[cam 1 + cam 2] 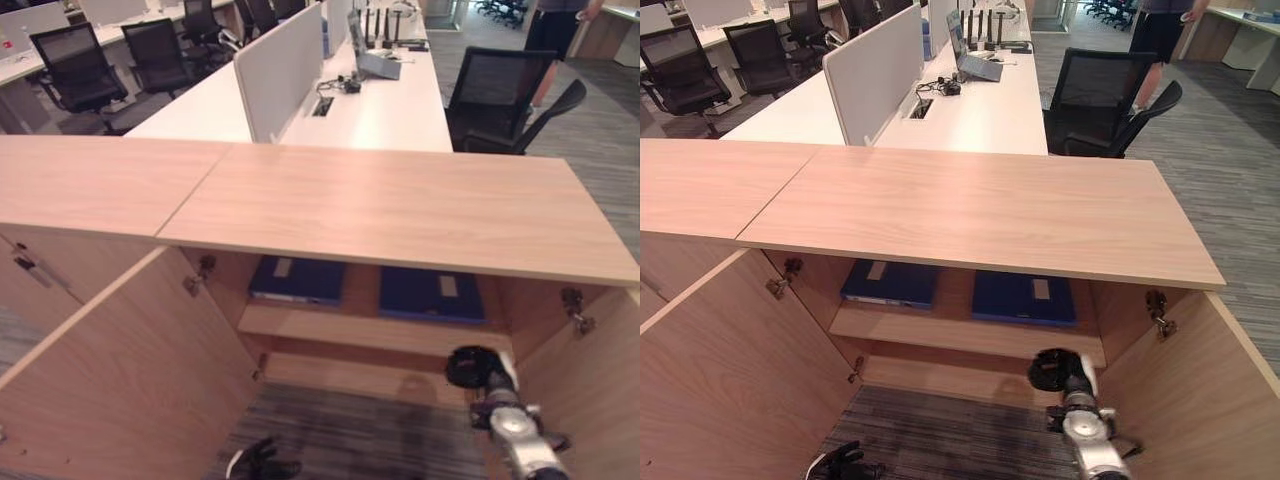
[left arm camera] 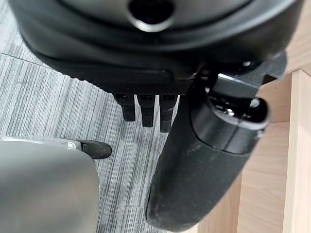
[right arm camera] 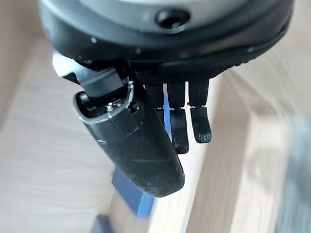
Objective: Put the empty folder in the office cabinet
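Folders, two blue, left and right, cabinet shelf, left hand's fingers spread, right hand's nearly shut, both empty.

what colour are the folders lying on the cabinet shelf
Dark blue folders with pale labels, clearest in the left eye view.

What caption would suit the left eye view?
Two blue folders lie on the open cabinet's shelf; the right hand hangs empty before it.

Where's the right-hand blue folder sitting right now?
The right blue folder lies flat on the cabinet shelf, beside the left blue folder and above the right robot hand.
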Tool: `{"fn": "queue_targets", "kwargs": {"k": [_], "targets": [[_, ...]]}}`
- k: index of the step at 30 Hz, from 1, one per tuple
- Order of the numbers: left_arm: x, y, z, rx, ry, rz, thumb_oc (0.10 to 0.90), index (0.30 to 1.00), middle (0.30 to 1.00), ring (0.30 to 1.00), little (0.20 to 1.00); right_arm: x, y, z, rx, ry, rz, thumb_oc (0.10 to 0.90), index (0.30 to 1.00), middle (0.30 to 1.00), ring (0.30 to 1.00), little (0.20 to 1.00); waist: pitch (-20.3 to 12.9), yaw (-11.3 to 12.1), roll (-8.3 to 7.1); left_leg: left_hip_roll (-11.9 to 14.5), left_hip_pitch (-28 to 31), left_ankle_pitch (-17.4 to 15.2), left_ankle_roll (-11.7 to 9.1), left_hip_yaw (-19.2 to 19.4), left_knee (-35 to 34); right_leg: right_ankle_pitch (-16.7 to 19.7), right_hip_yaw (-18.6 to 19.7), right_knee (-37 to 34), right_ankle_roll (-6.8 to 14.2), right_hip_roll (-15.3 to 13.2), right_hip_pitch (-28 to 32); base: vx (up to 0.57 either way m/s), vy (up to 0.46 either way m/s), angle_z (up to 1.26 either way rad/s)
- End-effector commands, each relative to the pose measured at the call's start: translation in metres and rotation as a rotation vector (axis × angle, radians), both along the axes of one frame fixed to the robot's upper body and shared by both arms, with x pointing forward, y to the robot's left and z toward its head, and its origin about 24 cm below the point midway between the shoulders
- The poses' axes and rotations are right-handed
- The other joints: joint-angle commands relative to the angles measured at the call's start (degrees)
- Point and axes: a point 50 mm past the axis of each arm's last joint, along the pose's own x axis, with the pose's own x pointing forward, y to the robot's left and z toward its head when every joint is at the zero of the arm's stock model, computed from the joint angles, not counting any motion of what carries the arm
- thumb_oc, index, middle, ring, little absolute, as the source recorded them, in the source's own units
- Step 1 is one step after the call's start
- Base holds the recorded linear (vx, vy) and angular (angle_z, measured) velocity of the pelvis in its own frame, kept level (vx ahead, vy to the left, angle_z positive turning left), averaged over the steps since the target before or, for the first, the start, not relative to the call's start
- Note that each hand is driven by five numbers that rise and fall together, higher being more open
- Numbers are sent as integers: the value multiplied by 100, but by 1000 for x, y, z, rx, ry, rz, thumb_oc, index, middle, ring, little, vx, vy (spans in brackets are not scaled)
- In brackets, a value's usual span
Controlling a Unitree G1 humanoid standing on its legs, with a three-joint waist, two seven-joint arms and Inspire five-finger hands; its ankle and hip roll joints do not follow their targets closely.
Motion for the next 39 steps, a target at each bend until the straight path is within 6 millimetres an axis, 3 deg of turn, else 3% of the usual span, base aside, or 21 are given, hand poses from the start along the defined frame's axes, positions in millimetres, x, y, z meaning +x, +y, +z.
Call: {"fn": "queue_targets", "kwargs": {"k": [1,10,19,28,39], "targets": [[32,-11,6,-16,-86,-65,800,900,900,900,900,54,4,67,-166,-278,133,400,300,300,300,300,125,133,164,174,83,-563,-300,-299,-11,-1135,-134,797,323,-142,457,0,0,0],[19,-11,3,-13,-48,-123,800,900,900,900,900,69,-8,101,-351,-347,194,400,300,300,300,300,205,307,119,167,0,-522,-312,-429,-11,-1149,-245,751,309,-109,490,-3,-24,6],[16,-9,3,5,-43,-175,800,900,900,900,900,87,-15,108,-357,-322,144,400,300,300,300,300,480,644,145,143,-253,-394,-322,-671,-11,-1223,-448,895,286,-110,334,-32,-25,13],[31,-10,9,23,-102,-207,800,900,900,900,900,102,-29,122,-308,-351,9,400,300,300,300,300,1031,925,413,116,-696,-206,-318,-873,33,-1349,-614,1340,234,-213,-164,-91,8,18],[34,-11,11,23,-123,-215,800,900,900,900,900,109,-40,134,-303,-370,-57,400,300,300,300,300,1370,1071,650,105,-1060,-70,-289,-966,114,-1460,-582,1769,213,-358,-634,-47,7,8]]}}
